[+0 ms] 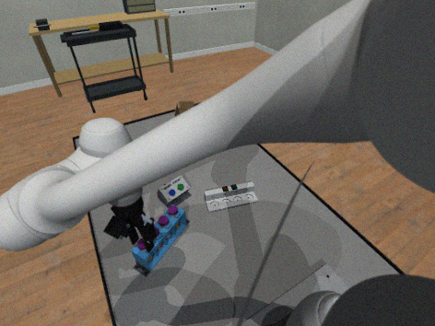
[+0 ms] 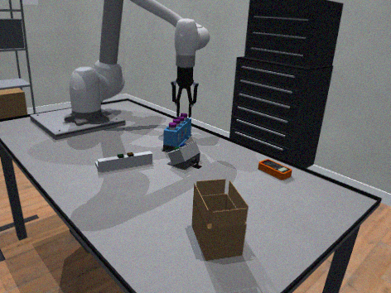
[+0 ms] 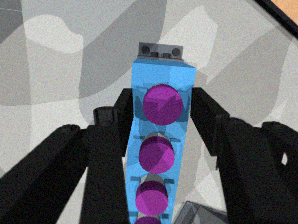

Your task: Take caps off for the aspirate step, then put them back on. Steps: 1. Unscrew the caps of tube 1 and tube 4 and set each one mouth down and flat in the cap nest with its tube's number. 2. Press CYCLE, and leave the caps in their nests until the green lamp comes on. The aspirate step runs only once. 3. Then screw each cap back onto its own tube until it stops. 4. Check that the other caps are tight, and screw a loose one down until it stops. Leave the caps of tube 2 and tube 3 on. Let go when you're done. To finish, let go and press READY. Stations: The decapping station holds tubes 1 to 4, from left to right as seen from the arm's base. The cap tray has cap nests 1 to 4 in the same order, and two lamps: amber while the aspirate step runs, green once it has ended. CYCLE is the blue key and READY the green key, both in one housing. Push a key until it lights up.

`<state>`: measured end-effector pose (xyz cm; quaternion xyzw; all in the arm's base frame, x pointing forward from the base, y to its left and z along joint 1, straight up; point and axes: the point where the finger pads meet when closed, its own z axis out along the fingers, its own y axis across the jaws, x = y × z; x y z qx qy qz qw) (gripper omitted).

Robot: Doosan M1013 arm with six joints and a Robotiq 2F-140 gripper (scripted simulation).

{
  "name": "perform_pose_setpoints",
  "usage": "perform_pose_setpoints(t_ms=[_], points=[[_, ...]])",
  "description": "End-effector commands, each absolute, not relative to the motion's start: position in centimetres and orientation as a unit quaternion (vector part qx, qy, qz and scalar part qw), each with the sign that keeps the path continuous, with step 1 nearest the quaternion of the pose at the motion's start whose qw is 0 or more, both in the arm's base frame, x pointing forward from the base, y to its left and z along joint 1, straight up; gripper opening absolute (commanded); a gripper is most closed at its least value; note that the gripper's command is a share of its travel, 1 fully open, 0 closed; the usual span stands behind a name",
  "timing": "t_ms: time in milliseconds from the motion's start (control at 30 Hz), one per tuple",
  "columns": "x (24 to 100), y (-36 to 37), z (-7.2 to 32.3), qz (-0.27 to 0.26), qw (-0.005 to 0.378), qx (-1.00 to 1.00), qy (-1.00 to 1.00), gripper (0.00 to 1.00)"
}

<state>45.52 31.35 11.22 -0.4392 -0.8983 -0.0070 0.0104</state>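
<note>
The black two-finger gripper (image 2: 184, 108) hangs from the white arm directly above the blue block-shaped decapping station (image 2: 177, 133), which stands toward the far edge of the grey bench (image 2: 290, 207), on the side nearer the tall black drawer cabinet (image 2: 286, 83). Its fingers are parted and grasp nothing; in the wrist view they stand on either side of the end tube's round purple cap (image 3: 162, 104), apart from it, with blue rack showing in the gaps. That cap sits on its tube, and the three other purple caps run in a row down the block toward the bottom of the wrist view (all four are on). Just beside the station, toward the middle of the bench, is the small grey key housing (image 1: 174, 190) with its blue key (image 1: 171, 192) and green key (image 1: 181, 187) side by side. The long white cap tray (image 1: 230, 196) lies near the housing, its four round nests showing white, two small dark lamps on its upper strip. A brown open cardboard box (image 2: 219, 219) stands toward the near edge, and an orange handheld meter (image 2: 275, 169) lies near the cabinet-side edge.
</note>
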Motion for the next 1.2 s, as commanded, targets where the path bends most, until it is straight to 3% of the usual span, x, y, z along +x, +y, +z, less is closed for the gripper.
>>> perform_pose_setpoints(t_ms=[0,267,500,533,1000,1167], points=[[45.56,31.39,11.27,0.0,0.0,-0.56,-0.829,0.41],[45.56,31.39,11.27,0.0,-0.001,-0.694,-0.72,0.41],[45.56,31.39,11.27,0.0,-0.001,-0.694,-0.72,0.41],[45.56,31.39,11.27,0.0,-0.001,-0.694,-0.72,0.3],[45.56,31.39,11.27,0.0,-0.001,-0.694,-0.72,0.3],[45.55,31.4,11.28,0.0,-0.001,-0.598,-0.801,0.3]])
